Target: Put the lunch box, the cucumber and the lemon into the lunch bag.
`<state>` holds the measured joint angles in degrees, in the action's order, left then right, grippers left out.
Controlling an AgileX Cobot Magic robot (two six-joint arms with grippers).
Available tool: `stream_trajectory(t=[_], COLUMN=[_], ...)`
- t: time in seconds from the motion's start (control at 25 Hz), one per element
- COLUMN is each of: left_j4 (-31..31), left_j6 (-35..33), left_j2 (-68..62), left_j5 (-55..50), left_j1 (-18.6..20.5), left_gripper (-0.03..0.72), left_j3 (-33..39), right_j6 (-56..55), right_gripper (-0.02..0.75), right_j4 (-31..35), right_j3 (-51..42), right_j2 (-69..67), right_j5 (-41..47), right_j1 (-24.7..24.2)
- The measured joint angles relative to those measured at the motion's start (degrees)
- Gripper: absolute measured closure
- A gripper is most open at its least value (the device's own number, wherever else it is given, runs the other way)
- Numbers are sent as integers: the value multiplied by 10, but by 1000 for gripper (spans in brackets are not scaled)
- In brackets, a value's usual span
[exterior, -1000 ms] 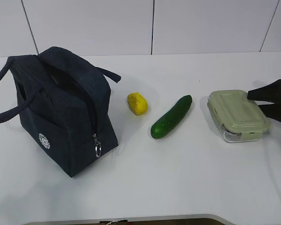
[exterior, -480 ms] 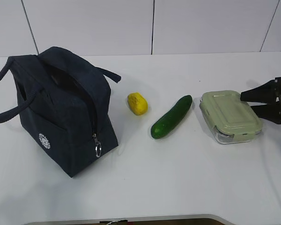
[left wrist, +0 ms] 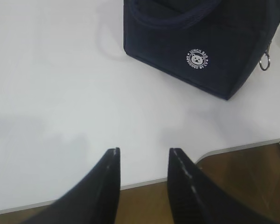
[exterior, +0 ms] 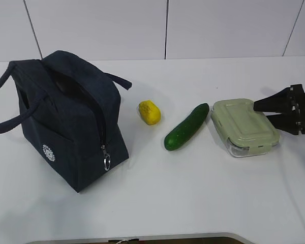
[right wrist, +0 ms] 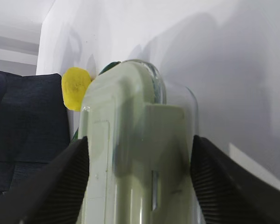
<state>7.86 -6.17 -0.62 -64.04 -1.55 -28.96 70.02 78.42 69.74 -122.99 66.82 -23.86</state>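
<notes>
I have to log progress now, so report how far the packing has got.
Done: nothing is packed; the lemon and cucumber lie on the table beside the lunch bag. In hand: the right gripper grips the lunch box by its end, the box still on the table. Left: all three items; the left gripper waits empty.

1. A white worktop (exterior: 193, 193) spans the scene, smooth and matte, its near edge curved.
2. A white wall (exterior: 101, 28) stands at the far side, split into panels by thin dark vertical seams.
3. A brown floor (left wrist: 252, 168) shows below the worktop's near edge in the left wrist view.
</notes>
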Motion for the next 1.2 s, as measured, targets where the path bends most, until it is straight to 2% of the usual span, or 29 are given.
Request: stream_trajectory(t=[0.48,0.88,1.2], left_j4=[0,0,0], left_j6=[0,0,0], left_j2=[0,0,0], left_j5=[0,0,0], left_j1=[0,0,0], left_gripper=[446,446,446], left_j3=[0,0,0], right_j6=[3,1,-2], right_gripper=[205,321,335], right_j4=[-7,-6,-7], right_j3=[1,1,1], right_j2=[-20,-20,-20], right_j5=[0,7,7], right_j1=[1,1,1])
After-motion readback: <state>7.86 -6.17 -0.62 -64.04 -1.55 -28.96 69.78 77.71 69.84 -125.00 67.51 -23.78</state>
